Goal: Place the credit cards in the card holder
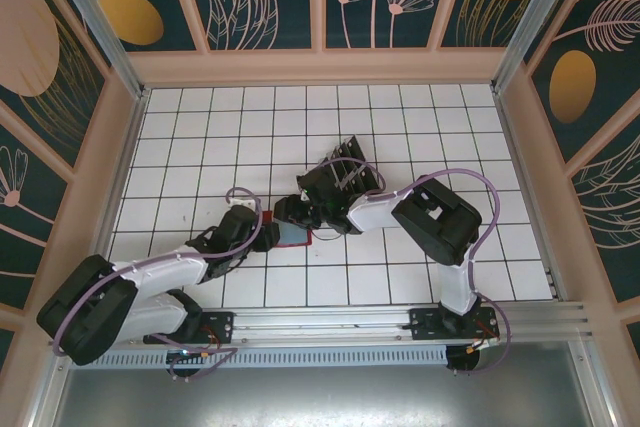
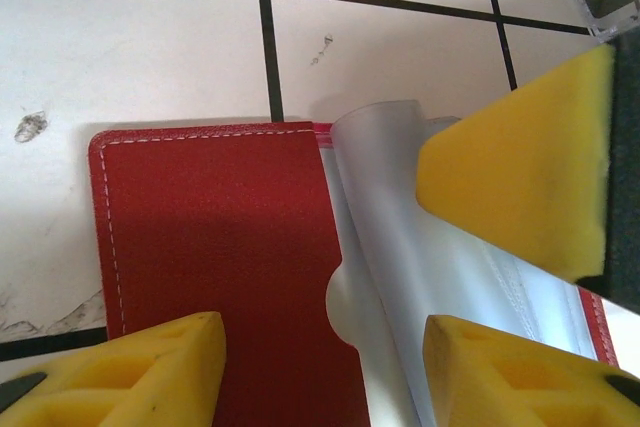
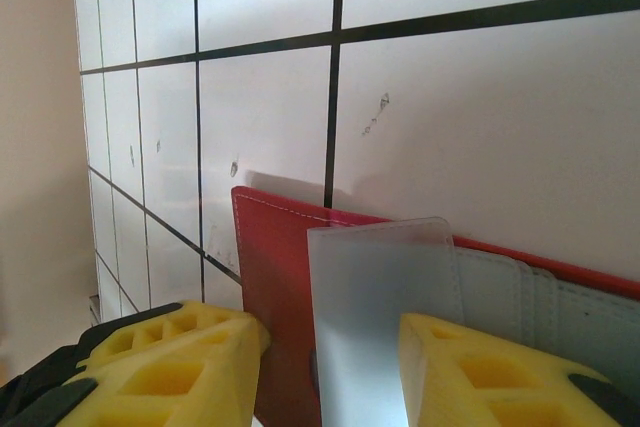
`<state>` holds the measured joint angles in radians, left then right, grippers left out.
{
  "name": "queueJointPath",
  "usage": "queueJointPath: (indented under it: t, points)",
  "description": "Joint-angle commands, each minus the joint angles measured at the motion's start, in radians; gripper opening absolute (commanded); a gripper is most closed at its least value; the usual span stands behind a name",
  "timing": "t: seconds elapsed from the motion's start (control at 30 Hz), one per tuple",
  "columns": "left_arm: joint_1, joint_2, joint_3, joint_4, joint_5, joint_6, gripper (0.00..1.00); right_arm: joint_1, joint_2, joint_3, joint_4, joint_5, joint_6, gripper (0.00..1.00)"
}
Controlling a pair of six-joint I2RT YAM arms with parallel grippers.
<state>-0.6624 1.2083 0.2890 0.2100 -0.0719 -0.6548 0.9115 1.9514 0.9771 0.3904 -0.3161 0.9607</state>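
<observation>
Left fingers apart, low over card holder, right fingers apart (straddling pale flap), elbow bent

The card holder is grained matt leather, its sleeve glossy plastic.

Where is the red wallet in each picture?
Top: the wallet lies just below the middle of the table.
Left wrist: the wallet is at the lower left, reaching the bottom edge.
Right wrist: the wallet is at the bottom middle.
Shared landmark: the white table with black lines under it.
</observation>
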Motion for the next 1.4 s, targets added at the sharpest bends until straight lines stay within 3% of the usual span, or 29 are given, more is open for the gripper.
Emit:
queueJointPath:
  t: [0.0, 0.13, 0.37, 0.47, 0.8, 1.37]
  points:
    - [-0.016, 0.034, 0.021, 0.020, -0.022, 0.023, 0.56, 0.009, 0.006, -0.028, -0.003, -0.013, 0.021, 0.42]
    - [-0.029, 0.068, 0.040, -0.020, -0.069, 0.024, 0.54, 0.010, -0.001, -0.028, 0.005, -0.022, 0.026, 0.41]
    - [-0.038, 0.117, 0.065, -0.098, -0.146, -0.015, 0.40, 0.000, -0.056, -0.034, 0.007, -0.025, 0.015, 0.42]
    - [-0.040, 0.139, 0.075, -0.104, -0.150, -0.022, 0.38, -0.010, -0.103, -0.048, 0.004, -0.011, 0.007, 0.43]
    - [-0.049, 0.176, 0.078, -0.089, -0.141, -0.029, 0.38, -0.037, -0.211, -0.089, -0.070, 0.058, -0.047, 0.43]
    - [-0.049, 0.079, 0.069, -0.083, -0.123, -0.014, 0.48, -0.020, -0.107, -0.040, -0.117, 0.059, -0.092, 0.43]
